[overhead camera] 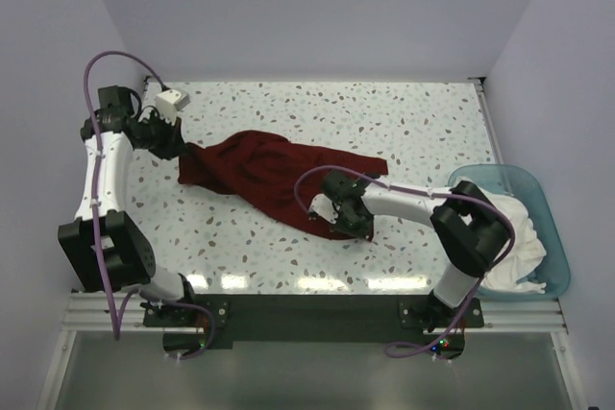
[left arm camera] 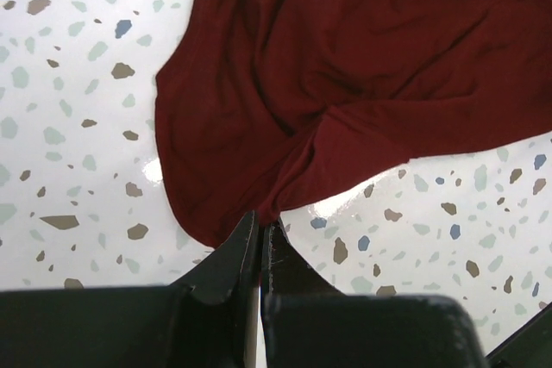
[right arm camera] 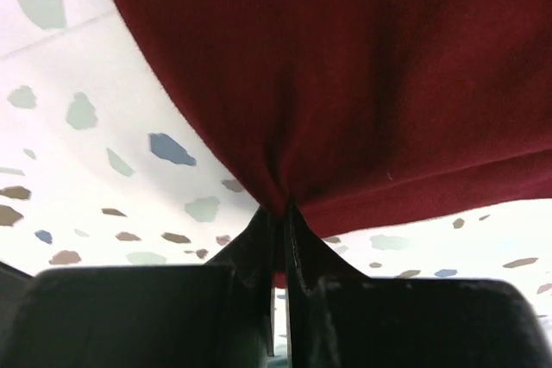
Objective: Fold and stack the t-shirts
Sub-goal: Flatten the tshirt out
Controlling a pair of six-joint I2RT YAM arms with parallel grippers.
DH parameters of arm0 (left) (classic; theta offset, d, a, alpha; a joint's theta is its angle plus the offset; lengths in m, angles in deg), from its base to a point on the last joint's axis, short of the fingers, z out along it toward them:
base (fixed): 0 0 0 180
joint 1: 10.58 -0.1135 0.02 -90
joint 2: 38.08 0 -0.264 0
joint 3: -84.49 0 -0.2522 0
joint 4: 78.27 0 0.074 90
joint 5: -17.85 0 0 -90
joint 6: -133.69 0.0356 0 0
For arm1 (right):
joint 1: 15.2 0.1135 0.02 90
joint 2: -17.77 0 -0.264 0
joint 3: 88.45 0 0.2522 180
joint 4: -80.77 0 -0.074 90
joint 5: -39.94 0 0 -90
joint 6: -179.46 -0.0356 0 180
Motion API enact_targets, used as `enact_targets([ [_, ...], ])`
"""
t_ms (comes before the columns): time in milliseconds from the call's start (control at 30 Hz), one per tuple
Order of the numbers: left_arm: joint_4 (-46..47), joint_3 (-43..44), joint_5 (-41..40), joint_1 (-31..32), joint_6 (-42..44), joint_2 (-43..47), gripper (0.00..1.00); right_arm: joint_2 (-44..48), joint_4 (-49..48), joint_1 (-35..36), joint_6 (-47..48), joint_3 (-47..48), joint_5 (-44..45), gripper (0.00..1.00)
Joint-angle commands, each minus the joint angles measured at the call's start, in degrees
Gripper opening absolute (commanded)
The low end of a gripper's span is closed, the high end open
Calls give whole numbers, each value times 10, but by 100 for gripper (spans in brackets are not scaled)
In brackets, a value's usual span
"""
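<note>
A speckled white table (overhead camera: 384,112) shows bare surface along its whole far edge, at the far right corner and across the near left corner. The maroon t-shirt (overhead camera: 264,175) lies crumpled at mid-table. Its long axis runs left to right, with one end reaching toward the left edge and a lobe dipping toward the near edge. A light blue tub (overhead camera: 554,237) sits at the right edge by the near right corner and holds the white t-shirt (overhead camera: 524,237), bunched inside it. The left gripper (overhead camera: 178,149) is at the maroon shirt's left end, and its jaws are closed on a tip of the cloth's edge (left arm camera: 261,223). The right gripper (overhead camera: 357,228) is at the near lobe, jaws pinched on a gathered fold of the maroon cloth (right arm camera: 280,208). Both arms reach inward from the near edge.
</note>
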Motion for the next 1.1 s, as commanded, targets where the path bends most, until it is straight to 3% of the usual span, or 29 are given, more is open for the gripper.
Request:
enact_targets([
  [0,42,51,4,-9,-22,2,0,6,25,-37,33,39,23,0],
  [200,77,203,29,-38,-92,-60,0,10,116,-162,94,299,11,0],
  [333,123,224,31,-50,-116,-12,0,36,129,-189,113,421,22,0],
  [500,259,188,-29,-62,-200,90,0,127,43,-191,120,454,99,0],
  [633,374,209,-89,-64,-255,136,0,165,-52,-191,116,497,160,0],
  [900,484,217,-136,-64,-273,215,0,235,-201,-191,108,551,211,0],
  [1067,507,220,-184,-64,-254,245,0,235,-225,-196,126,615,207,0],
])
